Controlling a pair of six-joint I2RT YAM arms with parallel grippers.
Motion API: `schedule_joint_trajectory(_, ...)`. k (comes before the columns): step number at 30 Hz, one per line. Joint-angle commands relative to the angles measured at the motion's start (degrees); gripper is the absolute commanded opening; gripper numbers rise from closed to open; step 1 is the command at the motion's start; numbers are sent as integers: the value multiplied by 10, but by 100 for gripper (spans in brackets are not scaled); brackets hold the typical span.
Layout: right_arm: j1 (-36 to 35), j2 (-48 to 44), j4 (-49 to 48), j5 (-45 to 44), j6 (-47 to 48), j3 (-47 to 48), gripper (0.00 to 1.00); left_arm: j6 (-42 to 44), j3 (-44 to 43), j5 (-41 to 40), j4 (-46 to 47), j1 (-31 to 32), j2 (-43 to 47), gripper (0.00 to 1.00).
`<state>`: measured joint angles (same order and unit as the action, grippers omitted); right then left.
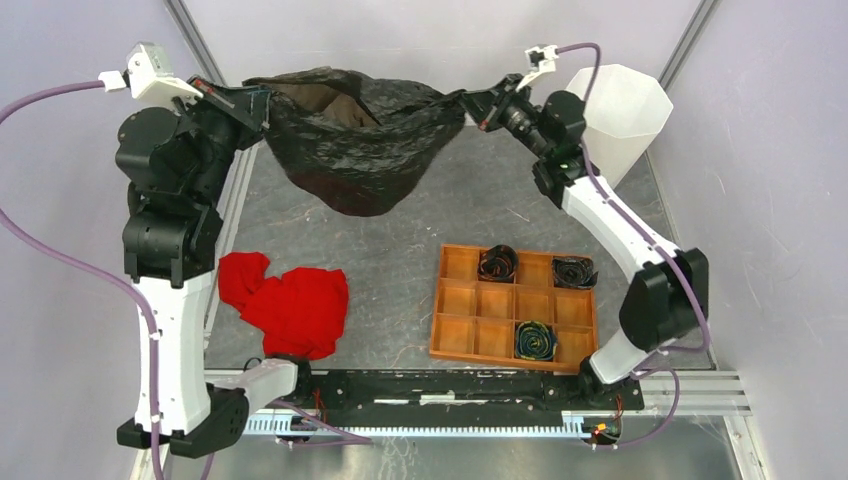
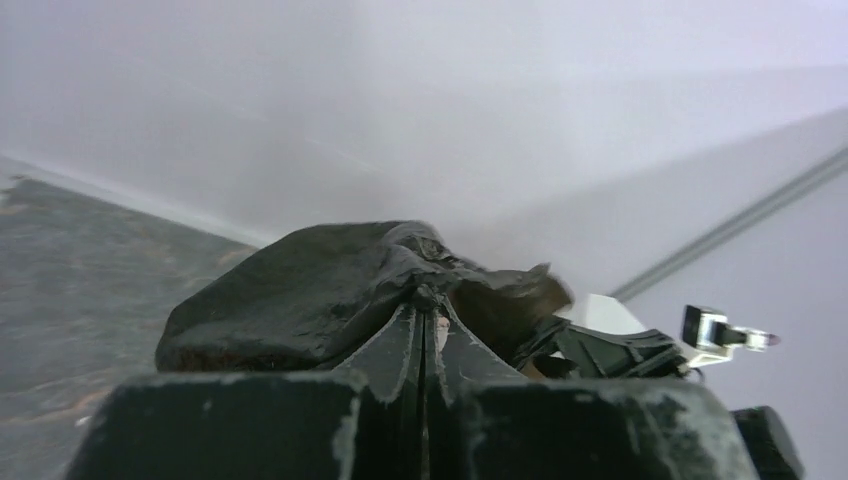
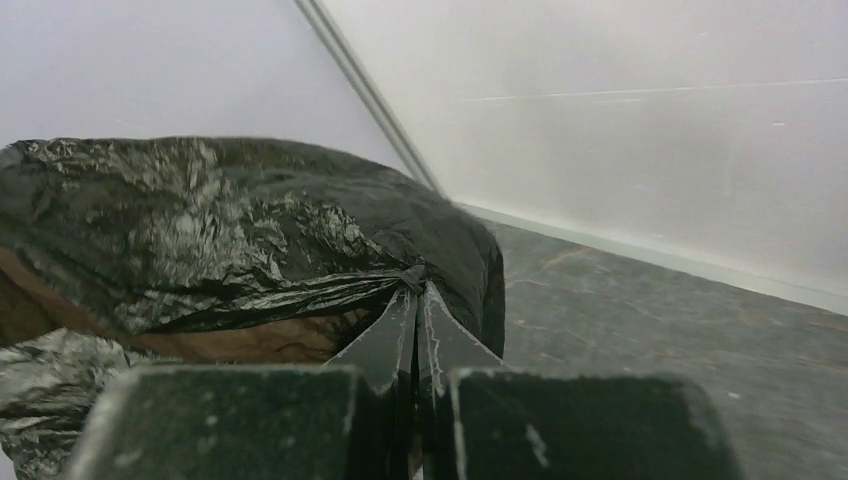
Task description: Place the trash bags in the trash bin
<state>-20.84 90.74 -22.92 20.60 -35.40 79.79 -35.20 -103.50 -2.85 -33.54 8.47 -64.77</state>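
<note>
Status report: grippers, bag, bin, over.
Both shut on trash bag: left gripper one edge, right gripper the other. Bag hangs open between them. Trash bin upright far right; right arm between bag and bin.

At upper centre, trash bag (image 1: 365, 140) strung between left gripper (image 1: 262, 105) and right gripper (image 1: 468, 100); trash bin (image 1: 625, 110) upper right; cloth (image 1: 290, 305) lower left; compartment tray (image 1: 500, 300) lower right.

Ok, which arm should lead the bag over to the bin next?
Right, I'd say. Both jaws are shut on the trash bag, stretched between them, but the trash bin stands right beside the right arm, far from the left arm.
</note>
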Motion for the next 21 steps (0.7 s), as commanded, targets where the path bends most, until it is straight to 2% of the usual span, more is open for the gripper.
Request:
schedule_joint_trajectory(1,-41,46,-50,10,-36,78,0,77,-21,-108,-81,0,-38,2)
schedule_joint_trajectory(6,-71,87,-61,3,-45,114,0,124,-15,-168,-76,0,-17,2)
schedule_joint_trajectory(12,-91,109,-56,4,-46,80,1,133,143,-173,-16,0,62,2)
schedule_joint_trajectory(15,-96,111,-38,4,-29,57,5,131,223,-175,8,0,95,2)
schedule_joint_trajectory(18,-97,110,-13,5,-8,42,6,135,277,-185,29,0,121,2)
schedule_joint_trajectory(21,-97,105,28,0,25,32,12,131,313,-188,43,0,140,2)
